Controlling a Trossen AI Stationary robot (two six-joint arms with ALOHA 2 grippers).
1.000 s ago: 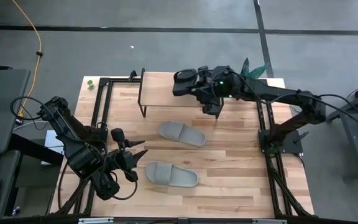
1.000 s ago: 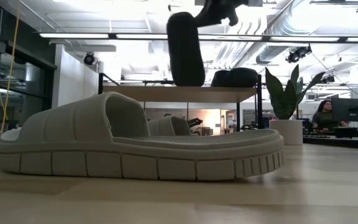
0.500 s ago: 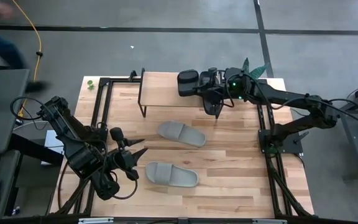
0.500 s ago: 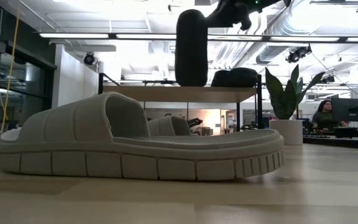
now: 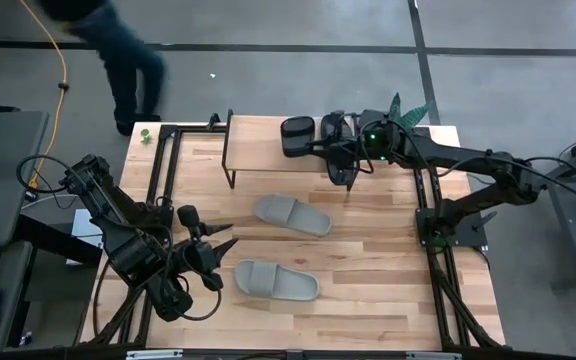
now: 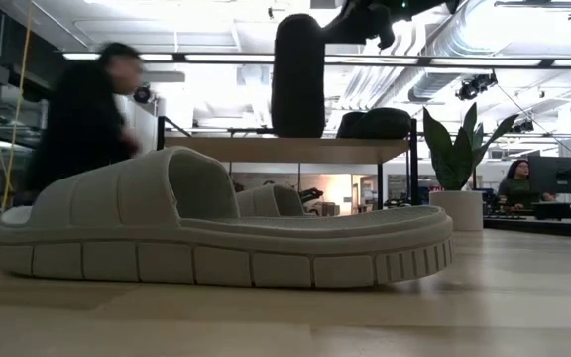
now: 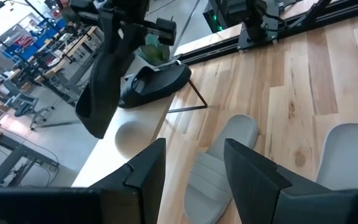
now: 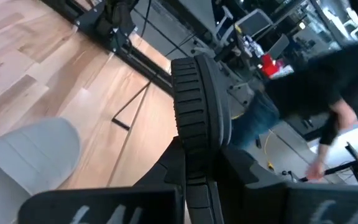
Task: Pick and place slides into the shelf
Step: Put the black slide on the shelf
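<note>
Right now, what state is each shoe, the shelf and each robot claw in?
Held black slide: hanging on end above the shelf, clamped by the right gripper.
Other black slide: lying on the shelf.
Near grey slide: flat on the table.
Far grey slide: flat on the table.
Shelf: standing, one slide on it.
Left gripper: open, empty.

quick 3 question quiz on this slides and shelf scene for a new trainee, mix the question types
1. True or false: the right gripper holds a black slide above the shelf.
2. How many grey slides lie on the table?
3. Multiple choice: the left gripper is A) gripping a grey slide, B) open and empty beside the near grey slide, C) over the shelf.

Key
1. True; it hangs on end, clamped at one end.
2. Two; the far grey slide lies nearer the shelf.
3. B

A second black slide already sits on the shelf.
</note>
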